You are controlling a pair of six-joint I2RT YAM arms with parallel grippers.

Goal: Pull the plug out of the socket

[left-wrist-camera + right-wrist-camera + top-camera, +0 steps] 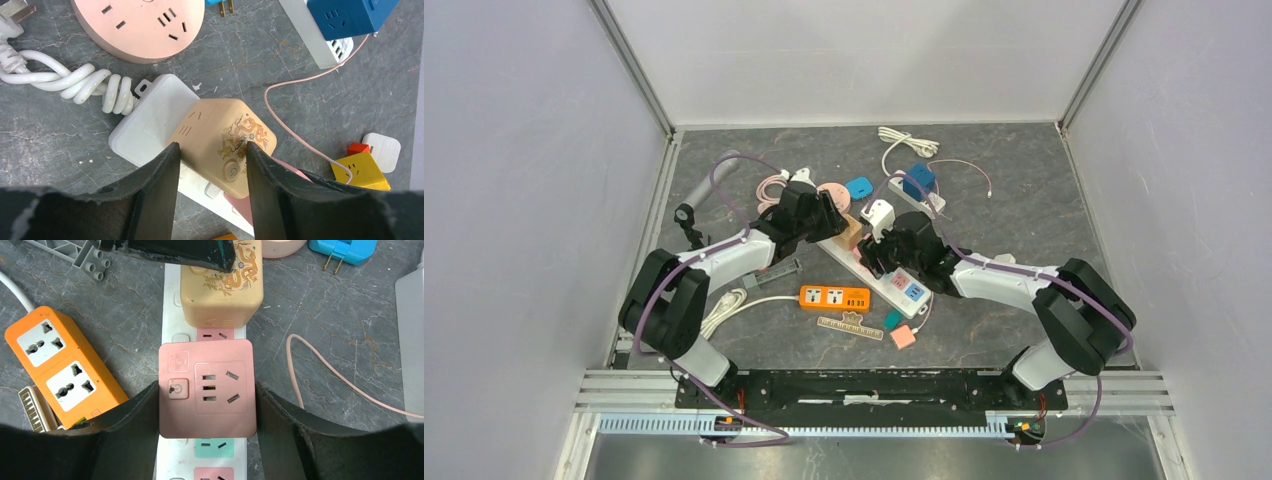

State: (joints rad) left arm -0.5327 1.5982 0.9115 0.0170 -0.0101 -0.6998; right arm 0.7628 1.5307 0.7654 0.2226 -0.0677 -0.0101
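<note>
Left tool (pixel 210 150) sits astride the beige dragon-print adapter (pixel 220 135), which is plugged into the white power strip (pixel 171 315) mid-worktop (pixel 1024 200). Its fingers are part-spread, and I can't tell if they bite yet. Right tool (pixel 206 390) is pressed on both sides of the pink cube adapter (pixel 207 410) just beside it on the same strip, prob. your anchor. Get the left fingers low on the beige body, square to its flat sides, and squeeze firm. Then pull straight along the pins, no twisting. Hold down w/ the right so the strip doesn't lift.
</note>
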